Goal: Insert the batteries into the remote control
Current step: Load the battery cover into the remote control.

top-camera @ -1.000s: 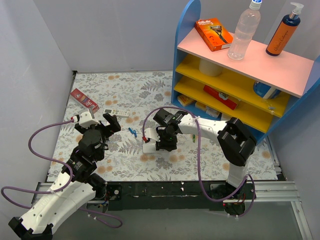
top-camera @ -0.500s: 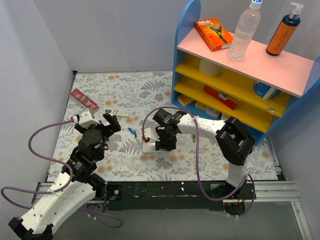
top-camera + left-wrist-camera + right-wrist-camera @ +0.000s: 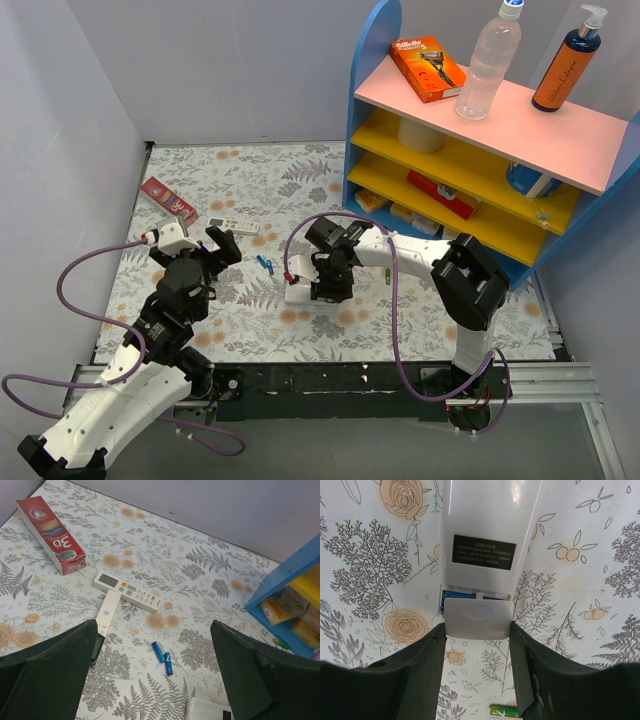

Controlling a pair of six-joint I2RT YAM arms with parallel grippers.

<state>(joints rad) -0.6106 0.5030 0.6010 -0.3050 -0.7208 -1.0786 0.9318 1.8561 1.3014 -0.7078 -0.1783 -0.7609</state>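
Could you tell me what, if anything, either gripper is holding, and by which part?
The right gripper grips the remote control by its battery-cover end; the left gripper holds nothing.

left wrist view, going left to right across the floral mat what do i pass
red rectangular toothpaste box -> thin white remote with a crosswise piece -> small blue cylindrical batteries -> corner of the white remote control -> blue shelf unit

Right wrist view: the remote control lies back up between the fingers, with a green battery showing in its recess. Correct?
Not quite. The battery showing in the remote control's recess is blue, not green, as the right wrist view shows. The rest holds.
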